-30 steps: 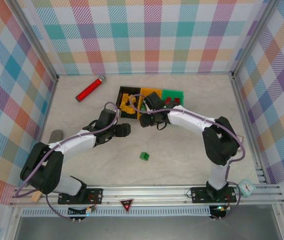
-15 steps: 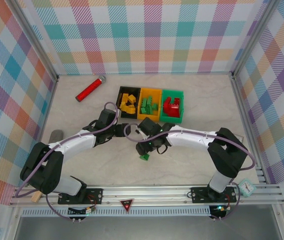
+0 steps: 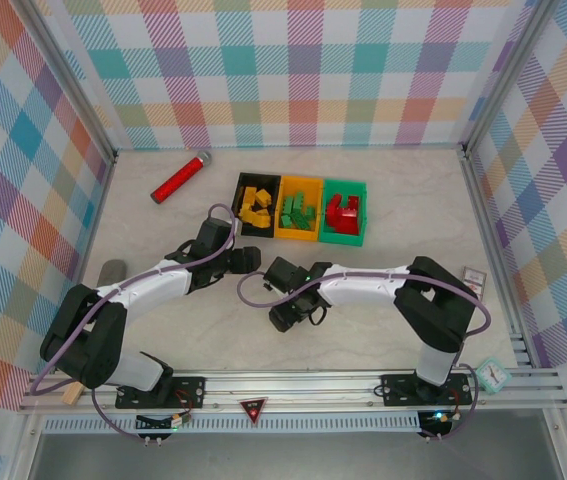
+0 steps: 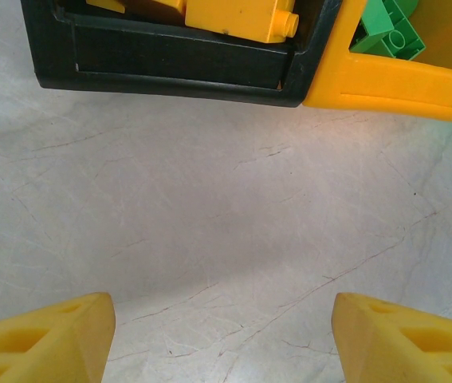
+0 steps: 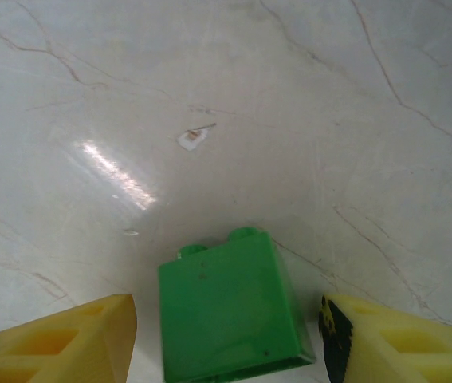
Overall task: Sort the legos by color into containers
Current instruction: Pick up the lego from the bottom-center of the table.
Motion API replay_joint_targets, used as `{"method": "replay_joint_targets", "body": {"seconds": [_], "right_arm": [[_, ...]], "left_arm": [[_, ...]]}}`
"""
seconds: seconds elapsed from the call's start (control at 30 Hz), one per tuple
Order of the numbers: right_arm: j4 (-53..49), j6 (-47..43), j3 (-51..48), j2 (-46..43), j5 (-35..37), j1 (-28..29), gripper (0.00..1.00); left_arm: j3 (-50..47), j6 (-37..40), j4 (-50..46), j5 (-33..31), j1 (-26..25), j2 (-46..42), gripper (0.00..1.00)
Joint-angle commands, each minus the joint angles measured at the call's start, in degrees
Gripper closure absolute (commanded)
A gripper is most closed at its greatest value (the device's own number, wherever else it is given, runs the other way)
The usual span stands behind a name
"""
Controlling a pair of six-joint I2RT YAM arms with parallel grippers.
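Right wrist view: one green lego [image 5: 229,307], two studs at its far end, lay on the pale veined tabletop [image 5: 210,96] at lower centre of frame.

Top external view: three bins in a row at upper centre.
- The black bin [image 3: 238,205] held yellow legos [image 3: 256,203].
- The orange-yellow bin [image 3: 299,237] held green legos [image 3: 298,208].
- The green bin [image 3: 343,240] held red legos [image 3: 341,212].

A red cylinder [image 3: 180,177] lay upper left of them, apart.

Right gripper [image 5: 227,341]: jaws spread, one yellow finger [image 5: 66,339] on each side of the green lego, not pinching it. A gap showed on the left; the right finger was just beside it.

Left gripper [image 4: 226,343]: jaws spread wide over bare tabletop, holding nothing, near the front walls of the black and orange-yellow bins.
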Motion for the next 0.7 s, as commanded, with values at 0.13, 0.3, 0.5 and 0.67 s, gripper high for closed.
{"method": "replay_joint_targets", "body": {"seconds": [0.13,0.3,0.5,0.67], "right_arm": [[0.03,-0.25,0.79,1.51,1.51,0.22,0.53],[-0.09,0.09,1.43,2.43,1.59,0.48,0.74],[1.34,0.75,0.80,0.28,2.86,0.48,0.78],[3.32,0.79,1.39,-2.30,4.80,0.40,0.79]], "left_arm": [[0.55,0.40,1.76,0.35,0.60,-0.73,0.28],[0.37,0.29,1.88,0.58,0.59,-1.08,0.28],[0.35,0.18,1.98,0.56,0.59,-0.66,0.28],[0.37,0.19,1.89,0.32,0.60,-0.77,0.28]]}}
